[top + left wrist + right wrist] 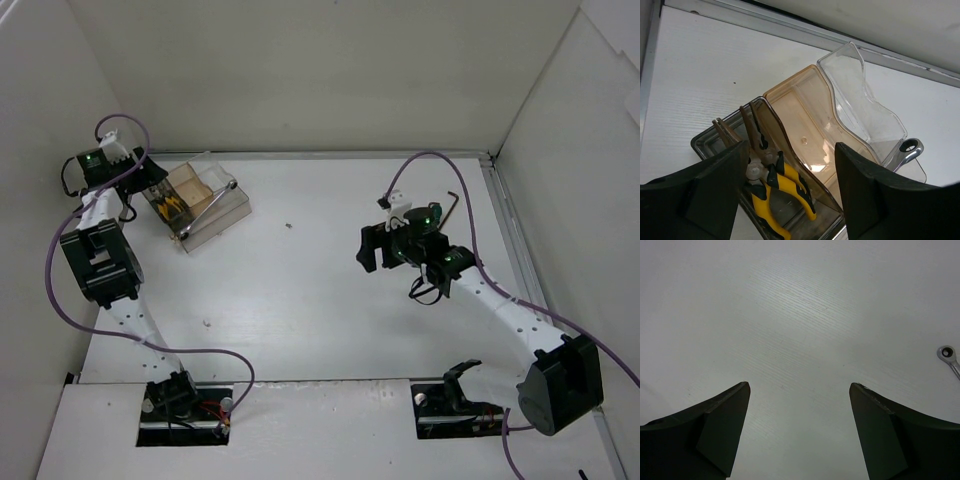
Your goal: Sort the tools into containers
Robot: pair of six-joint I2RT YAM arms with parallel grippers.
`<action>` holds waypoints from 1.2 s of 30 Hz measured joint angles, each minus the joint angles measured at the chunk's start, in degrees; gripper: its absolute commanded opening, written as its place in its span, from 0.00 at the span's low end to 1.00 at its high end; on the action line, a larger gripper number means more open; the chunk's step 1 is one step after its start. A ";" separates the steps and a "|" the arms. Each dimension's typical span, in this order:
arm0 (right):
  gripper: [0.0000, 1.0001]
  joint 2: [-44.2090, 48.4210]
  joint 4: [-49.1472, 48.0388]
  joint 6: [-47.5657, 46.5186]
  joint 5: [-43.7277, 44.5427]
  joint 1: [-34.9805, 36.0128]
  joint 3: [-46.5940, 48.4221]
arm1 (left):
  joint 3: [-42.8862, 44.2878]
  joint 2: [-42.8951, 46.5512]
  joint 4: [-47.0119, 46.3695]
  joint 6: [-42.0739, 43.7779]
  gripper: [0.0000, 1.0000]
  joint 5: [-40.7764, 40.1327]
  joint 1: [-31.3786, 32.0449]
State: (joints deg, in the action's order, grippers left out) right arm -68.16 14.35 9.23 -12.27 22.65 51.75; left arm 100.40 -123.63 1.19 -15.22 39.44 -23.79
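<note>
The containers are a clear tray [228, 208] at the back left, with grey, tan and clear compartments. Yellow-handled pliers [785, 192] lie in the grey compartment [707, 142], also seen from above as pliers [168, 207]. My left gripper [791, 147] hangs open just above them, touching nothing; from above the left gripper [150, 197] sits at the tray's left end. A silver wrench [210, 208] lies slanted across the tray, its ring end [910, 146] by the clear compartment. A dark hex key [455, 205] lies at the right. My right gripper [372, 248] [797, 385] is open over bare table.
White walls close in the table on the left, back and right. The tan compartment [805, 120] and clear compartment [860, 100] hold nothing. A silver ring end [947, 353] shows at the right wrist view's edge. Purple cables [55, 270] loop beside both arms.
</note>
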 measured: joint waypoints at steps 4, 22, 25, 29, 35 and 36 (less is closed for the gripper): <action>0.74 -0.11 0.61 1.25 2.60 -1.31 1.05 | -0.02 1.64 1.62 -0.04 0.70 -2.38 0.00; 0.47 -12.68 6.19 12.11 20.35 -16.13 13.25 | -37.33 45.51 14.78 -6.62 0.99 -29.05 27.36; 0.45 -16.46 6.51 10.38 19.74 -18.12 15.19 | -43.12 50.16 18.75 -7.54 0.99 -28.85 29.35; 0.45 -21.68 6.40 4.20 15.67 -19.82 16.57 | -45.75 57.46 23.43 -6.56 1.00 -26.67 30.62; 0.47 -28.13 6.91 -7.48 9.60 -20.20 17.90 | -46.25 67.49 25.81 -3.15 1.00 -23.54 30.97; 0.47 -28.61 7.02 -8.94 9.07 -20.20 17.94 | -46.82 68.59 25.79 -2.73 1.00 -23.15 30.97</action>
State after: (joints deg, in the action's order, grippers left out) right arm -96.77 21.37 0.30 -3.20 2.46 69.69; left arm 53.58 -55.05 26.98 -17.96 16.29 7.18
